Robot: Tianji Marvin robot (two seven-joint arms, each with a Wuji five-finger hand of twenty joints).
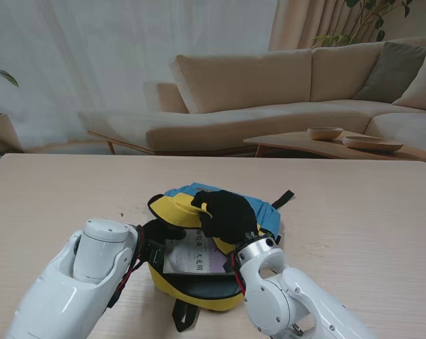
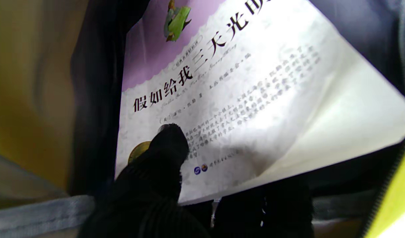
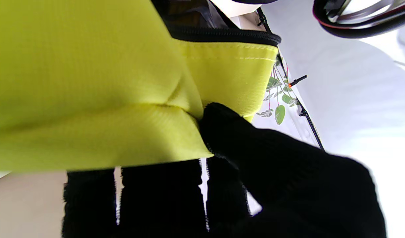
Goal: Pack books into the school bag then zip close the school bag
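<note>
A yellow and blue school bag [image 1: 181,205] lies on the table in front of me, its mouth open toward me. A white and purple book [image 1: 196,258] with Chinese print sits partly inside the mouth. My left hand [image 1: 158,236], in a black glove, grips the book's near left edge; its thumb [image 2: 166,148] presses on the book's cover [image 2: 255,99]. My right hand [image 1: 228,214] is shut on the bag's yellow upper flap [image 3: 90,99], pinching the fabric between thumb and fingers and holding it raised over the book.
The wooden table [image 1: 368,212] extends wide on both sides of the bag. A black strap [image 1: 283,198] trails from the bag's far right, another strap [image 1: 184,316] from its near end. Beyond the table stand a sofa [image 1: 269,99] and a low table with bowls [image 1: 326,133].
</note>
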